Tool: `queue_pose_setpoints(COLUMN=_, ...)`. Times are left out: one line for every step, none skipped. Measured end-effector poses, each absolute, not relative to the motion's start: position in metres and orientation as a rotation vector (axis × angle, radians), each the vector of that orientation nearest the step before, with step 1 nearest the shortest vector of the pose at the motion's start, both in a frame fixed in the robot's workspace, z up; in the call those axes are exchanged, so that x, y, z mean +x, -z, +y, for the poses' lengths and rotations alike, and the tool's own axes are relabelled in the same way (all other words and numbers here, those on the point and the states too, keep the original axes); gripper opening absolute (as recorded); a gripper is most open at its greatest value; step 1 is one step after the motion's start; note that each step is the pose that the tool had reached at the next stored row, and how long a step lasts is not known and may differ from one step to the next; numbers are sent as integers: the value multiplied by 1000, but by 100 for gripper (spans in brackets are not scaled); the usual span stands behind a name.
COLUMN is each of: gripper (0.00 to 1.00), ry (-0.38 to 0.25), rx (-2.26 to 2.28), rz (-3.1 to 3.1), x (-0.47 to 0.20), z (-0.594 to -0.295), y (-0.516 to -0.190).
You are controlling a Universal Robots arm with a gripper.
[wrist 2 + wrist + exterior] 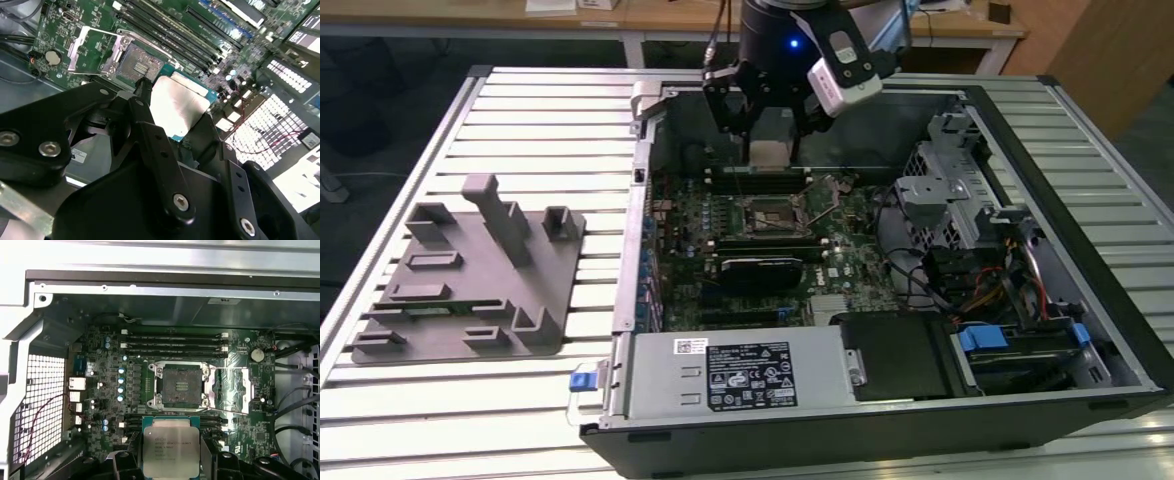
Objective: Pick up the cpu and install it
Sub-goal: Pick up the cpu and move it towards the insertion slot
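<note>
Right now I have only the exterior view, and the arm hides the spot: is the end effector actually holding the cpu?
Observer: Yes. In both wrist views the end effector is shut on the cpu, with its metal top showing.
Operator: Is the socket ready for it?
Observer: In the first wrist view the socket is empty with its contacts bare, and the load plate lies swung open beside it.
Operator: Is the chip seated?
Observer: No. In the second wrist view the cpu is held apart from the socket and does not touch it.
</note>
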State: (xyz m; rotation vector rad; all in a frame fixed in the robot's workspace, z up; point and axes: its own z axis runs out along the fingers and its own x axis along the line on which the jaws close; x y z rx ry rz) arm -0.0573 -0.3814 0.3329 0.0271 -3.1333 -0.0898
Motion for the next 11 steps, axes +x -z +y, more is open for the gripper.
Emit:
queue_pose_setpoints(gripper=54, ry=90, rx=27, rz=-3133, x=-57, z=-380, y=-332)
queue_pose_setpoints(gripper=54, ry=89, rx=27, rz=-3132, x=-57, z=-379, y=-331)
queue_pose_setpoints(gripper=54, ry=89, rx=27, rz=-3132, x=-56, z=-378, y=-331)
queue_pose_setpoints(gripper=54, ry=89, rx=27, rz=-3131, x=-56, z=-377, y=-330)
queue_pose_setpoints(gripper=54, ry=88, rx=27, rz=-3131, x=-55, z=-376, y=-329)
queue_pose_setpoints(gripper=54, ry=88, rx=27, rz=-3130, x=-55, z=-375, y=-328)
queue_pose_setpoints(gripper=54, ry=87, rx=27, rz=-3129, x=-54, z=-374, y=-326)
queue_pose_setpoints(gripper=54, ry=86, rx=27, rz=-3129, x=-54, z=-373, y=-325)
queue_pose_setpoints(gripper=54, ry=86, rx=27, rz=-3128, x=-53, z=-371, y=-324)
queue_pose_setpoints(gripper=54, ry=84, rx=27, rz=-3127, x=-52, z=-370, y=-323)
queue_pose_setpoints(gripper=54, ry=83, rx=27, rz=-3126, x=-51, z=-370, y=-321)
